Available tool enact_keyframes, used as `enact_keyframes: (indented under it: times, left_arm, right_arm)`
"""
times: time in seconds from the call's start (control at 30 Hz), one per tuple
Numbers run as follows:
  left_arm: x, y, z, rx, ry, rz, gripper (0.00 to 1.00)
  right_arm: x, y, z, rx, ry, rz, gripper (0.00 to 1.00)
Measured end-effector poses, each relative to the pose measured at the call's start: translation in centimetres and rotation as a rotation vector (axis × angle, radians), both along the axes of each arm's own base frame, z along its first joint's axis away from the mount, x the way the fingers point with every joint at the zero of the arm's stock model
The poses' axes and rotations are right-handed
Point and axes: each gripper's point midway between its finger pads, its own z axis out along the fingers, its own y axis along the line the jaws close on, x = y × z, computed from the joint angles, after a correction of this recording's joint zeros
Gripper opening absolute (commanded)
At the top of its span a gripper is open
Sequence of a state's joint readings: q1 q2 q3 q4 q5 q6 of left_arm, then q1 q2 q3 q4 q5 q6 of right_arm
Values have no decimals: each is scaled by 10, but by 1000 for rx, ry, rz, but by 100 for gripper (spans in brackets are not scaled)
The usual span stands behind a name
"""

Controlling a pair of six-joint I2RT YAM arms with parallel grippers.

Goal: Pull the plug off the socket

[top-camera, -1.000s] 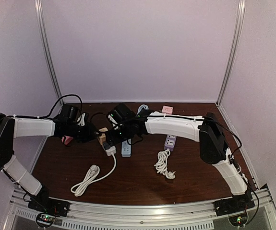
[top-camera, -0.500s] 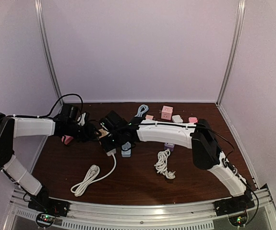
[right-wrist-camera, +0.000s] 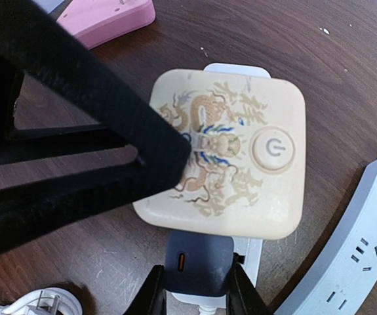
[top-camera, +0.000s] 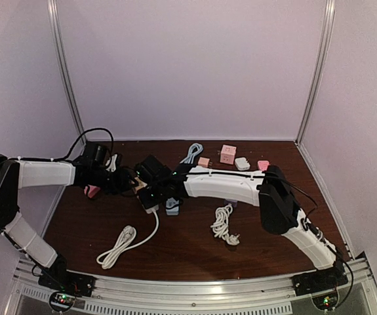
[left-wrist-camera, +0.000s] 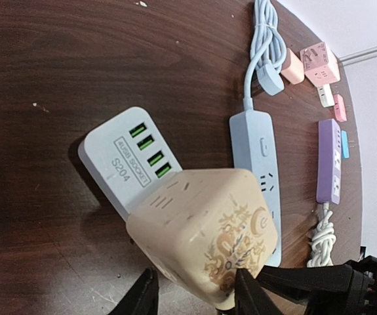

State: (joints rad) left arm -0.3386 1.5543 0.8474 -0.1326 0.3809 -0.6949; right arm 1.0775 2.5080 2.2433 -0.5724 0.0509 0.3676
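The right gripper (right-wrist-camera: pixel 197 295) pinches the plug (right-wrist-camera: pixel 198 262), the left gripper (left-wrist-camera: pixel 195 298) pinches the cube socket (right-wrist-camera: pixel 224 151) (plug at its 6 o'clock), and nothing is pulled apart yet.

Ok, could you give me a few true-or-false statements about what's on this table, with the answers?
1. The cream cube bears a dragon pattern. True.
2. The right gripper has its fingers on either side of a dark plug. True.
3. The white USB block has red ports. False: its ports are green.
4. The purple power strip lies on top of the blue power strip. False: they lie side by side, apart.
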Motion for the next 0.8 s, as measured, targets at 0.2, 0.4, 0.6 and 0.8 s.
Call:
enact_keyframes:
  times: [0.2, 0.4, 0.6, 0.8]
  left_arm:
    - [1, 1, -1, 11, -5, 6, 39]
    - [6, 7, -2, 41, -24, 32, 39]
    - [12, 6, -2, 63, -52, 45, 39]
    - [19, 1, -2, 75, -82, 49, 39]
  right_arm:
    - [1, -1, 2, -7, -6, -3, 9]
    - [1, -1, 2, -11, -11, 0, 7]
    - [-1, 0, 2, -37, -47, 19, 5]
    - [-2, 0, 3, -63, -83, 29, 4]
